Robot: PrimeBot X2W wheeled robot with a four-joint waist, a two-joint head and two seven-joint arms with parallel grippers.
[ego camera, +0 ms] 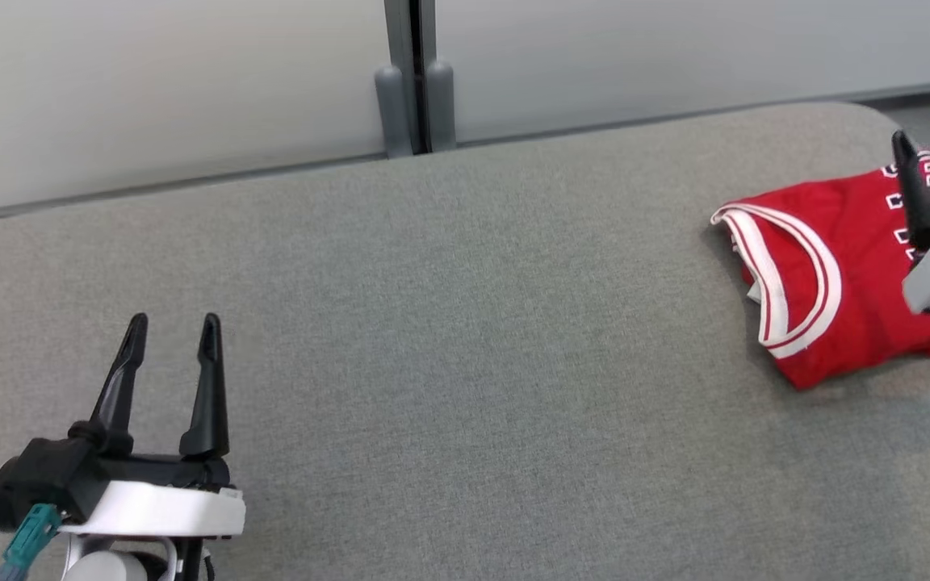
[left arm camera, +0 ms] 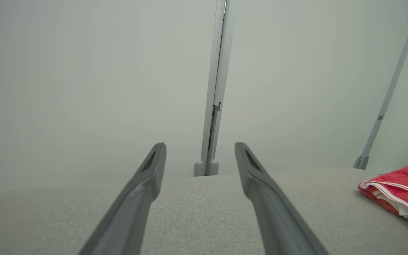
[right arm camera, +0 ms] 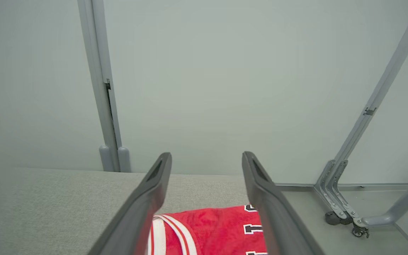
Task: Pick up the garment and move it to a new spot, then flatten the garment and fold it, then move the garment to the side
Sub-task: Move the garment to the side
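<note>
**A:** Left side first. What's there?

**B:** The left gripper (ego camera: 174,323) is low left over the pad. It has two long matte black fingers that taper to the tips. They're spread apart with nothing between them. The wrist shell is white, with a teal connector (ego camera: 29,537) at its side.

**A:** Surface?

**B:** A grey pad (ego camera: 465,323) in fine woven cloth, rounded at the far edge. Behind it are pale matte panels, joined at a grey post (ego camera: 415,81) with two rounded feet.

**A:** Garment?

**B:** A red jersey (ego camera: 828,274) sits at the far right of the pad, well apart from the left gripper. It's folded into a rough rectangle with the layers stacked. The knit is smooth, with curved white-and-red striped trim on its left part and black, white-edged lettering at its right end.

**A:** Right gripper?

**B:** The right gripper (right arm camera: 207,157) is over the jersey's right part, fingers wide apart and holding nothing. In the right wrist view the jersey lies low between the two fingers, trim by the left-hand one and lettering by the other. The fingers don't touch the cloth. Right of the pad, a grey metal frame leg (right arm camera: 342,198) stands on the floor.
</note>
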